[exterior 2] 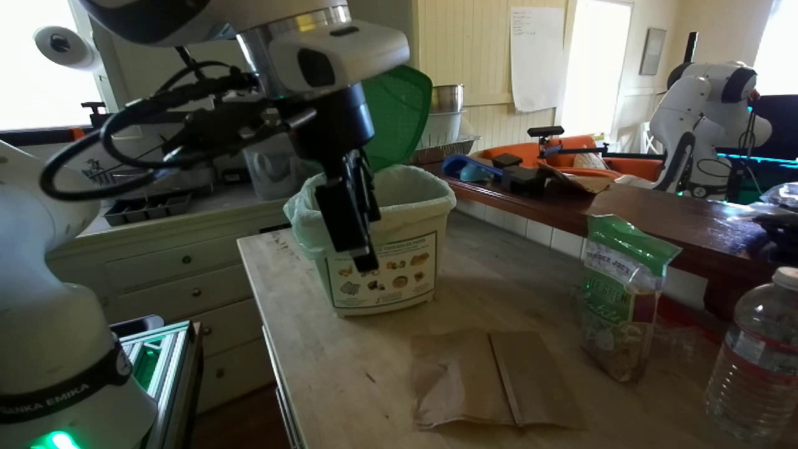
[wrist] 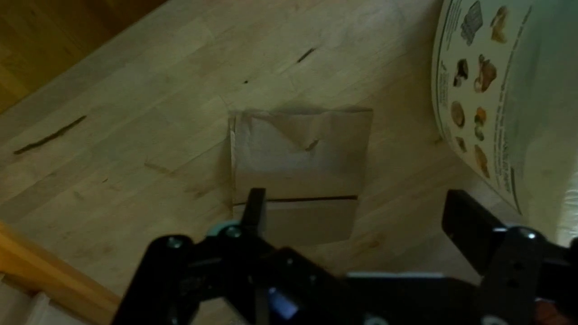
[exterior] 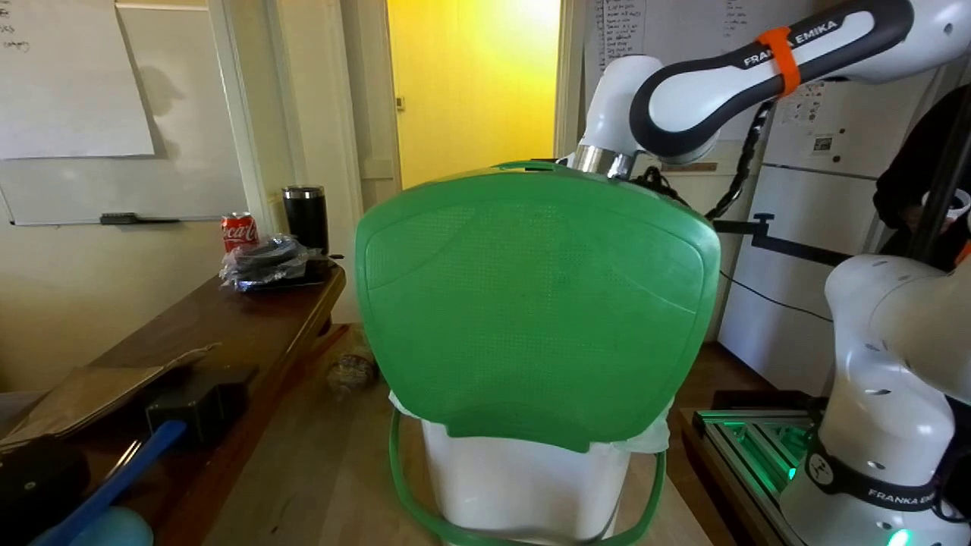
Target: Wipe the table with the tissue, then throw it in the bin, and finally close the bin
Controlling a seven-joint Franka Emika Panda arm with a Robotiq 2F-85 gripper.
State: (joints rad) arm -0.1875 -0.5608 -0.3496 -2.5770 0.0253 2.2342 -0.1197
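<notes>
The bin, a white tub [exterior 2: 386,274] with a pale liner, stands on the wooden table [exterior 2: 336,380]. Its green lid [exterior 2: 402,112] is raised; in an exterior view the lid [exterior: 538,303] faces the camera and hides my gripper. The tissue, a folded brown paper napkin [exterior 2: 474,380], lies flat on the table in front of the bin. It also shows in the wrist view [wrist: 300,158], with its lower left partly behind a finger. My gripper [exterior 2: 366,259] points down above the table, in front of the bin. In the wrist view the gripper [wrist: 354,198] is open and empty, fingers wide apart.
A green snack bag [exterior 2: 623,305] and a water bottle [exterior 2: 757,362] stand on the right of the table. A raised brown ledge [exterior 2: 661,209] runs along it, with black boxes and a blue-handled tool [exterior: 121,485]. Dark streaks [wrist: 49,135] mark the tabletop.
</notes>
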